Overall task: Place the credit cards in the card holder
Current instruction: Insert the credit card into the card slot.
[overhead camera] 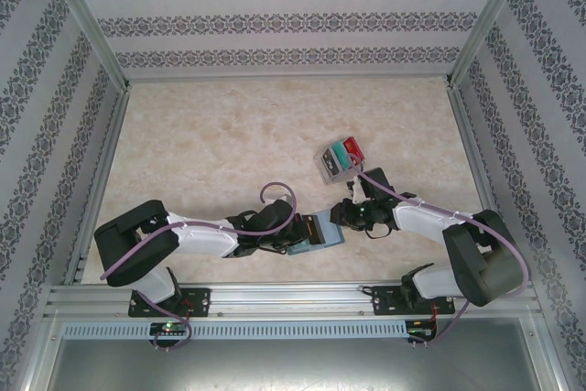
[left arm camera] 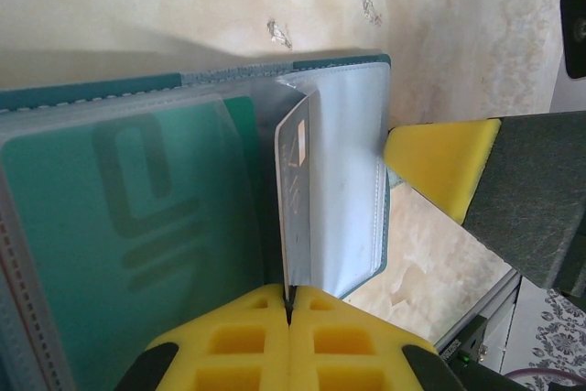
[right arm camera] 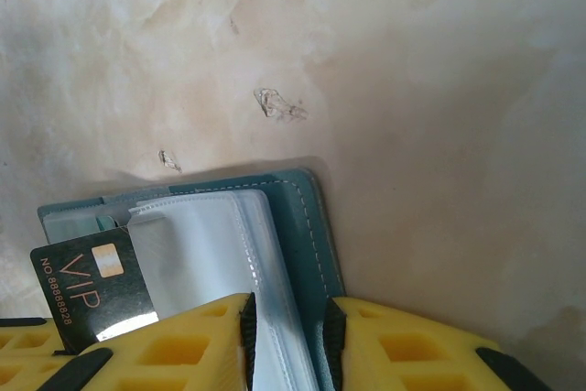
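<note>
My left tool (left arm camera: 288, 307) is pressed together on the edge of a dark card (right arm camera: 87, 283), the one marked VIP with a small chip. Pinching only that edge leaves most of the card free to slide forward. My right tool (right arm camera: 288, 310) is part open, with its fingers resting at the right end of the card holder (right arm camera: 304, 200). I judge this keeps the holder from skating across the desk (right arm camera: 421, 89) when the card pushes against it. In the left wrist view one yellow pad (left arm camera: 439, 157) of that right tool sits at the holder's far side, bracing it. The holder lies open near the front middle of the desk, between my two arms. The dark card stands on edge at the mouth of a clear sleeve (left arm camera: 346, 180); I cannot tell whether its leading edge is already inside. The sleeve beside it seems to be filled, since a teal-green card (left arm camera: 137, 226) with a paler logo shows through the plastic. Further out and a little to the right, well apart from the holder, stands a clear tray (overhead camera: 327, 168). A red card (overhead camera: 354, 146) and another teal card (overhead camera: 341, 151) lean upright in it, so by my reckoning those two have yet to be moved.
</note>
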Controlling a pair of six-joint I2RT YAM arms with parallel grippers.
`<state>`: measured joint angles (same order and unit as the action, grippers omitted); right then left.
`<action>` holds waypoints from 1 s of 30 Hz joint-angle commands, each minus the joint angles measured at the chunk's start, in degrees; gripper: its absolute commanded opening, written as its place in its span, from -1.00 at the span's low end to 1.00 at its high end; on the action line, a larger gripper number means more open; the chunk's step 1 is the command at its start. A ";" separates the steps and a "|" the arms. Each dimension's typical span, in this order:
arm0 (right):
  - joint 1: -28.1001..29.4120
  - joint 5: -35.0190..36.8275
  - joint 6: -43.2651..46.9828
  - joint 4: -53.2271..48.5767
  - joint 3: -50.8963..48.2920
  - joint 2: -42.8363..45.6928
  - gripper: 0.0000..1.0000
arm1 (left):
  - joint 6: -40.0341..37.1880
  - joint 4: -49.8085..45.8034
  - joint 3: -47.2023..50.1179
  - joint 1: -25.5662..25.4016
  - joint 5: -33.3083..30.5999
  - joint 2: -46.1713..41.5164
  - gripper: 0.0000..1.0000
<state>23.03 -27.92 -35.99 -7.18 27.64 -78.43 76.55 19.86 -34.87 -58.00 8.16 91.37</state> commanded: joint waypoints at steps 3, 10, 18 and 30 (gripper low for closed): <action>0.70 2.87 0.92 -2.11 -1.10 -2.26 -0.40 | -1.06 -1.25 -2.88 0.56 1.02 2.92 -0.99; 0.70 2.98 0.80 -2.35 -1.32 -1.64 -0.40 | -1.77 -2.75 -6.21 0.51 1.96 6.04 -0.80; 0.62 3.14 0.73 -2.27 -1.40 -1.46 -0.39 | -1.90 -11.01 -6.65 0.10 -0.56 3.74 -0.63; 0.62 2.78 0.98 -2.16 -1.16 -2.07 -0.39 | -4.22 -13.01 -10.48 -0.01 0.75 6.06 -0.76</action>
<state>23.03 -27.92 -35.99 -7.20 27.64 -78.39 73.80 7.86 -43.48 -58.00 8.01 95.64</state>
